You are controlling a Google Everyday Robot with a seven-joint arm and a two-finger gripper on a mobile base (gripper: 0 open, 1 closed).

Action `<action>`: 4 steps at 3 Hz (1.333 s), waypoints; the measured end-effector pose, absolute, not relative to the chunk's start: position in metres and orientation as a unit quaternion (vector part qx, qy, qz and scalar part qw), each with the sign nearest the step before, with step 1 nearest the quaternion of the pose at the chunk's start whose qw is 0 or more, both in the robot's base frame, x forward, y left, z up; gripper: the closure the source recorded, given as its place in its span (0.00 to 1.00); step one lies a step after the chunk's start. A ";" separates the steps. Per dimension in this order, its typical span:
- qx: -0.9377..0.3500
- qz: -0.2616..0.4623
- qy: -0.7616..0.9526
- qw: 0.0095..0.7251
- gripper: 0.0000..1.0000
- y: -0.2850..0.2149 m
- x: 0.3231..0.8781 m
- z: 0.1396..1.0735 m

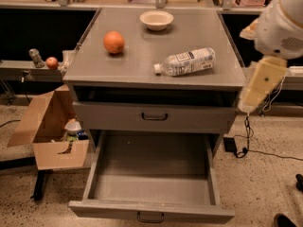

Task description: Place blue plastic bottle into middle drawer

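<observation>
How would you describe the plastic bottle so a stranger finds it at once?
On the grey cabinet top, right of the orange and nearer than the white bowl, lies the blue plastic bottle. The gripper is in view below the arm at right. The bottle alone is clear, crinkled and lying on its side, cap leftward.

Over at the right of the scene, the robot's arm (pixel 283 22) is showing as a big rounded white shell, smooth and bulging, filling the upper right corner. A faint round speckled patch, like a small grille, is sitting on its lower right flank, and a sliver of pale cream is peeking out along its left side. Below it the gripper (pixel 255 91) is appearing as a long cream-yellow block, narrowing toward a paler tip at its lower left, with one small dark round mark partway along its face. It is hanging just beside the desk's (pixel 142 65) right edge, apart from it.
</observation>
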State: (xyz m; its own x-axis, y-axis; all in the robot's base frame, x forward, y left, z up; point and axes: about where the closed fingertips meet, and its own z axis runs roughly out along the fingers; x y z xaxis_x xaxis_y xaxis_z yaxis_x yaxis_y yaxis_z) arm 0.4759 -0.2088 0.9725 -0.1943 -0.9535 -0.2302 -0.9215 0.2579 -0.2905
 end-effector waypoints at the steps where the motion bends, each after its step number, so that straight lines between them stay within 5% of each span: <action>1: -0.615 -0.034 0.762 0.199 0.00 -0.199 0.537 0.956; 4: -0.569 0.088 0.775 0.259 0.00 -0.173 0.667 0.913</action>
